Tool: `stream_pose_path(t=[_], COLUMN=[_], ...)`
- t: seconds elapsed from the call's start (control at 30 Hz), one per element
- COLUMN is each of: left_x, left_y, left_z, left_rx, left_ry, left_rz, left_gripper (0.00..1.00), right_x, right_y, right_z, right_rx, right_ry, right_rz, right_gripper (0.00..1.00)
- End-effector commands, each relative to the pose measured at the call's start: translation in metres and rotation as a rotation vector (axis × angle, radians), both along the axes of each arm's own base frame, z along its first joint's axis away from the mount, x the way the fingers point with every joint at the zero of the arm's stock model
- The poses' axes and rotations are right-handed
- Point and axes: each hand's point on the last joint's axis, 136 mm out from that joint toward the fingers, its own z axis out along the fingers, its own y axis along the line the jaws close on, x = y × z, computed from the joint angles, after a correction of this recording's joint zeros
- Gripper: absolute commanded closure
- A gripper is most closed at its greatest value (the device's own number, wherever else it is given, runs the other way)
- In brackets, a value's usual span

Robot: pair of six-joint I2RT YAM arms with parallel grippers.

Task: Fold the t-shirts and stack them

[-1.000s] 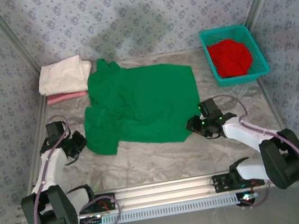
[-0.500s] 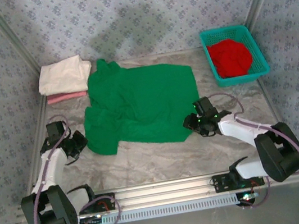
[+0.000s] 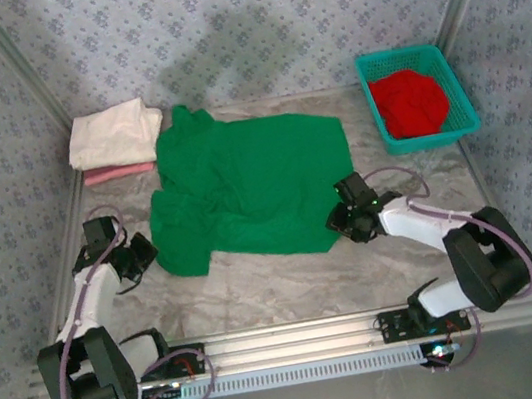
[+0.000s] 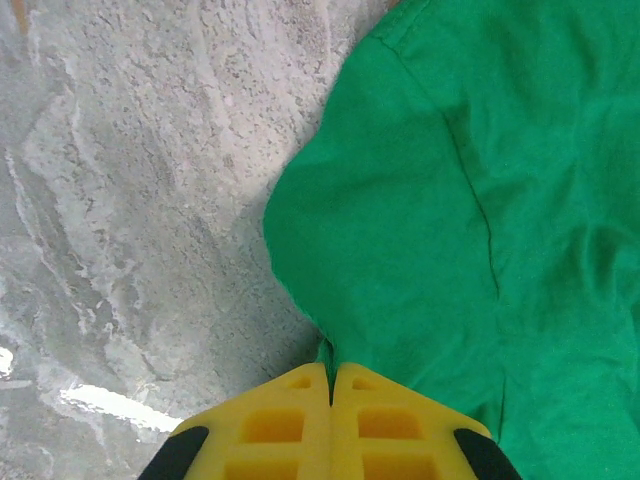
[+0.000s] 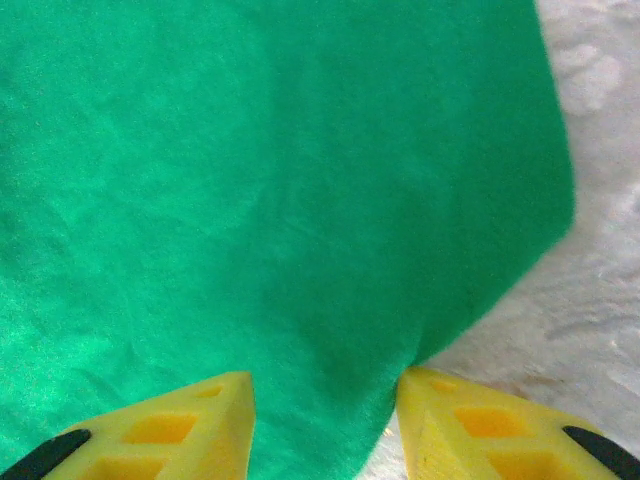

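Down at the near edge, both arms are reaching out low over the marbled grey table (image 3: 288, 277). The left arm stretches forward along the left side, elbow low, wrist tipped down. The left gripper (image 4: 330, 368) has its yellow fingers pressed flat together, and a sliver of the green t-shirt (image 3: 254, 186) runs right into the seam between them: it has the edge of the near-left sleeve pinched.

Over on the right, the arm bends in from its base and angles toward the middle. The right gripper (image 5: 325, 378) sits at the shirt's near-right corner with its fingers clearly apart, straddling the hem. Green cloth lies in the gap between them, and they are not clamped on it.

The green shirt itself lies spread across the centre of the table, collar toward the left, rumpled on its left half.

Farther back on the left, a folded cream-white t-shirt (image 3: 114, 132) rests on top of a pink t-shirt (image 3: 120, 172). At the back right, a red t-shirt (image 3: 409, 101) sits bunched up inside the teal mesh basket (image 3: 410, 53).
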Motion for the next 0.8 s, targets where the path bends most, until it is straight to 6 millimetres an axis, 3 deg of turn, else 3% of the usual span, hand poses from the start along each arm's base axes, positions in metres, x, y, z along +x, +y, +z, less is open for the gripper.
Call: stream_pose_path(t=[0.0, 0.1, 0.23, 0.3, 0.53, 0.63, 0.77], left_x=[0.002, 0.001, 0.002, 0.003, 0.006, 0.008, 0.009], left_y=[-0.005, -0.006, -0.006, -0.007, -0.006, -0.006, -0.006], left_z=[0.001, 0.002, 0.004, 0.004, 0.011, 0.014, 0.013], left_rx=[-0.013, -0.015, -0.016, -0.021, -0.010, -0.008, -0.010], left_ry=[-0.021, -0.026, -0.031, -0.036, -0.043, -0.051, -0.054], left_rz=[-0.029, -0.033, -0.035, -0.036, -0.046, -0.048, -0.050], left_gripper=[1.00, 1.00, 1.00, 1.00, 1.00, 1.00, 1.00], right_x=[0.017, 0.019, 0.021, 0.026, 0.058, 0.078, 0.132], right_y=[0.008, 0.012, 0.012, 0.013, 0.022, 0.035, 0.058], right_z=[0.005, -0.002, 0.001, 0.012, 0.070, 0.070, 0.073], right_rx=[-0.001, 0.009, -0.011, -0.025, -0.157, -0.171, -0.178], right_ry=[-0.035, -0.019, -0.034, -0.056, -0.126, -0.112, -0.126], right_rz=[0.003, -0.002, -0.004, 0.006, 0.067, 0.115, 0.180], right_gripper=[0.58, 0.64, 0.90, 0.99, 1.00, 1.00, 1.00])
